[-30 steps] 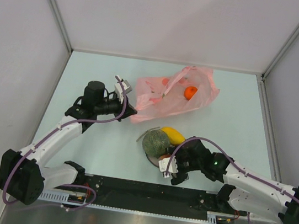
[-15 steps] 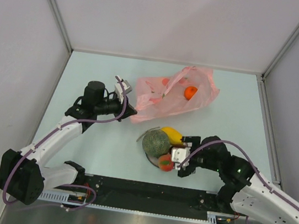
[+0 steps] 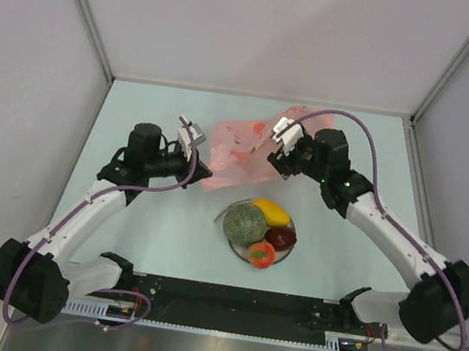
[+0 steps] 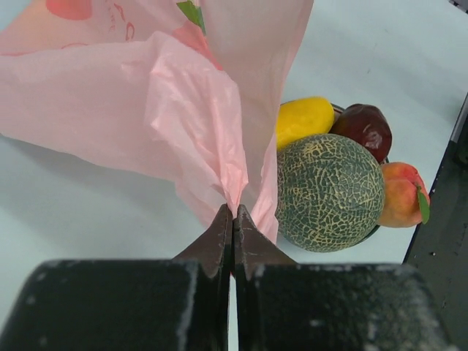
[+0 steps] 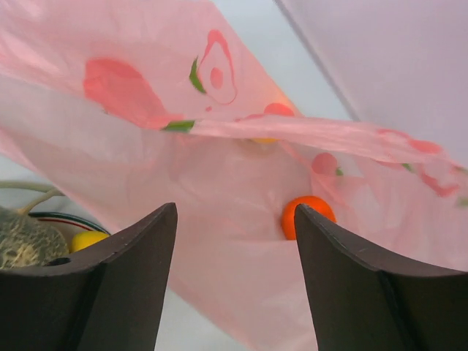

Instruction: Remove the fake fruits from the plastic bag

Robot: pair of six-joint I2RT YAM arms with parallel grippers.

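Observation:
The pink plastic bag (image 3: 238, 152) lies at the table's middle back. My left gripper (image 3: 200, 171) is shut on the bag's near-left edge, and the left wrist view shows the film (image 4: 183, 95) pinched at the fingertips of the left gripper (image 4: 234, 212). My right gripper (image 3: 278, 147) hovers over the bag's right part. It stands open (image 5: 235, 212) with bag film (image 5: 219, 175) beneath it. An orange ball (image 5: 307, 216) shows inside the bag by the right fingertip. Out of the bag, the netted melon (image 3: 245, 225), yellow oval (image 3: 271, 210), dark red fruit (image 3: 281, 237) and red-orange fruit (image 3: 261, 253) rest on a plate.
The white plate (image 3: 293, 234) sits just in front of the bag, between the two arms. Grey walls close the table's back and sides. A black rail runs along the near edge.
My right arm has left the plate, where a red-orange fruit now lies, and swung back to the bag. Its jaws have narrowed a little. The left gripper still holds the bag.

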